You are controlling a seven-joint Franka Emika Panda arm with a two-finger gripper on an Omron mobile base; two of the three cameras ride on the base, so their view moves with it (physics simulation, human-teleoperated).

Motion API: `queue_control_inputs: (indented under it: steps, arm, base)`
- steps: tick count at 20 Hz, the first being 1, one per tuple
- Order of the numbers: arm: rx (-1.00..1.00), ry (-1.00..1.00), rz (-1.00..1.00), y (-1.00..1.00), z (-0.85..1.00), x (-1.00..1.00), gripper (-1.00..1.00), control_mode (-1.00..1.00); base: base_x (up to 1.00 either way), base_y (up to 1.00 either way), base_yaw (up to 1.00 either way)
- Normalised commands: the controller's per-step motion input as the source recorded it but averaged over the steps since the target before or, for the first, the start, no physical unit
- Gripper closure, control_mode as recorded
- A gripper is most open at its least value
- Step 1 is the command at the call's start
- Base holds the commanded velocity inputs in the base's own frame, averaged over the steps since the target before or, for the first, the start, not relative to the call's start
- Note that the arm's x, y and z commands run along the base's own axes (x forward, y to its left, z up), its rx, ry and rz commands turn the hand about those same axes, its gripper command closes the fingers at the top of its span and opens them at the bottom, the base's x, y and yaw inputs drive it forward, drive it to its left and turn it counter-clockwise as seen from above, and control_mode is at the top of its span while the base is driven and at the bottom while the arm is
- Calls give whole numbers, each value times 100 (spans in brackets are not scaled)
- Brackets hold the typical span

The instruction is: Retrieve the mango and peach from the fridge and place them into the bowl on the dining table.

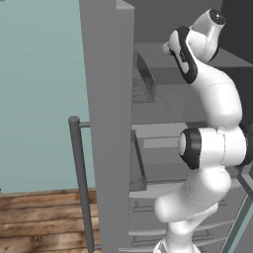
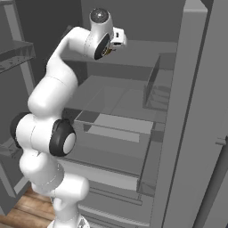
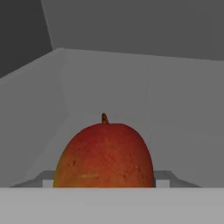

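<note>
I have the arm reaching up into the open fridge (image 1: 106, 99). In the left base view the white arm climbs from the lower right to the upper right of the frame, and in the right base view it rises from the lower left to the upper centre, where the hand sits above a grey shelf (image 2: 133, 95) inside the cabinet.

On the hand view, the mango (image 3: 105, 155) sits low and centre in the frame, red-orange with a yellowish patch at its lower left and a small brown stem on top. It is very close to the camera, with plain grey fridge walls behind it and a corner running up toward the upper left.

The fingertips show at either side of the fruit, against its flanks. The gripper (image 2: 116, 41) stands about half closed, and the mango lies right in its line, so I read it as closed on the mango.

The fridge door's bar handle (image 1: 81, 183) stands at lower left of the left base view, against wooden flooring (image 1: 44, 222).
</note>
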Motion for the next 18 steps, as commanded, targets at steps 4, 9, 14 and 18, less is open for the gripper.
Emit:
queue_control_inputs:
  steps: [4, 9, 14, 18]
  arm:
    - [-1, -24, 0, 0, 0, -100, 100, -100]
    - [-4, -16, 3, 9, -3, -100, 100, -100]
    - [-4, -10, 4, 14, -16, -100, 100, -100]
    - [-1, -6, 1, 5, 0, -99, 100, -100]
  base:
    - [0, 0, 0]
    - [0, 0, 0]
    - [0, 0, 0]
    - [0, 0, 0]
